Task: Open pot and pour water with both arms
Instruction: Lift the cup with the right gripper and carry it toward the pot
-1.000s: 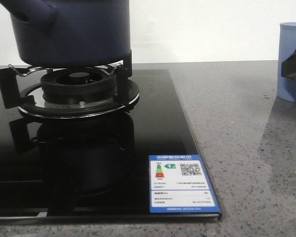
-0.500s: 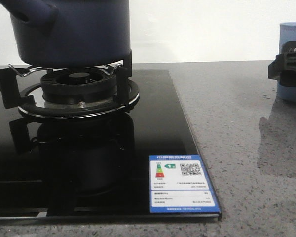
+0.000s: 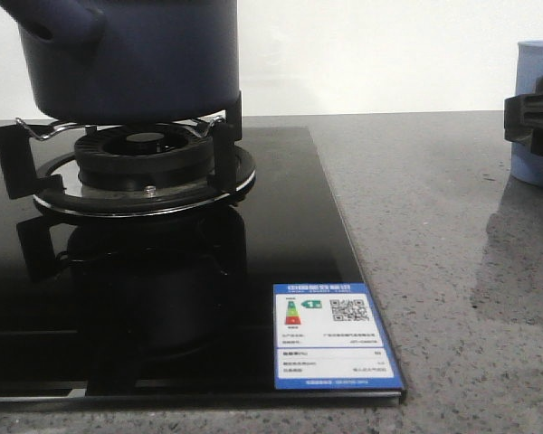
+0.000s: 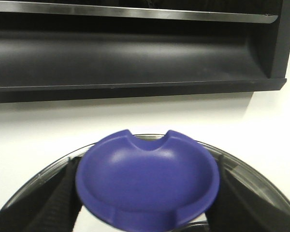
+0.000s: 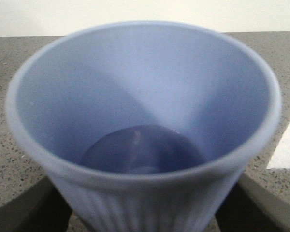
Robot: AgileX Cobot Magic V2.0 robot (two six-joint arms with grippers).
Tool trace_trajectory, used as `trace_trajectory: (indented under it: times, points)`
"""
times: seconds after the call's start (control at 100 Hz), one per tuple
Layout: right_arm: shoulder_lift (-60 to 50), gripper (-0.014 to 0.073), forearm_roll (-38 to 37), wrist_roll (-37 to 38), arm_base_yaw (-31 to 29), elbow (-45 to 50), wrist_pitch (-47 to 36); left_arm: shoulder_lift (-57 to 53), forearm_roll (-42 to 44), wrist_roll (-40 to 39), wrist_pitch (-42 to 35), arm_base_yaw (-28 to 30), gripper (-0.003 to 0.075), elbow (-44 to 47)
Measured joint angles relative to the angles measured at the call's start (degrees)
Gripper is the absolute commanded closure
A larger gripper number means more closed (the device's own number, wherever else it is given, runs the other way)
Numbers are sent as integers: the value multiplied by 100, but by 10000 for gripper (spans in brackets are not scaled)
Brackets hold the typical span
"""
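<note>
The dark navy pot [image 3: 136,63] stands on the gas burner [image 3: 145,158] at the far left, its stubby tube handle [image 3: 59,23] pointing left; its top is cut off by the frame. In the left wrist view my left gripper [image 4: 147,193] has its fingers [image 4: 53,203] against both sides of the blue lid knob [image 4: 147,179], with the glass lid's steel rim [image 4: 261,179] behind. My right gripper [image 3: 536,117] is at the light blue ribbed cup [image 3: 538,63] at the right edge. In the right wrist view the gripper [image 5: 145,212] presses both sides of the cup [image 5: 145,87].
The black glass cooktop [image 3: 281,235] carries a blue and white energy label [image 3: 335,334] at its front right corner. The grey speckled counter [image 3: 434,226] lies between cooktop and cup. A black range hood [image 4: 135,48] hangs on the white wall above.
The black right gripper piece came in leftward across the cup, then drew back slightly right. The cup has shifted a little to the right. The pot has not moved.
</note>
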Motion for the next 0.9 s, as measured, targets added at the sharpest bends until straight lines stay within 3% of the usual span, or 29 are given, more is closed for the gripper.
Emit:
trace_trajectory:
  times: [0.38, 0.68, 0.9]
  points:
    - [-625, 249, -744, 14, 0, -25, 516, 0, 24, 0, 0, 0, 287, 0]
    - [-1123, 249, -1344, 14, 65, -1121, 2470, 0, 24, 0, 0, 0, 287, 0]
    - [-1136, 249, -1645, 14, 466, -2141, 3541, 0, 33, 0, 0, 0, 287, 0]
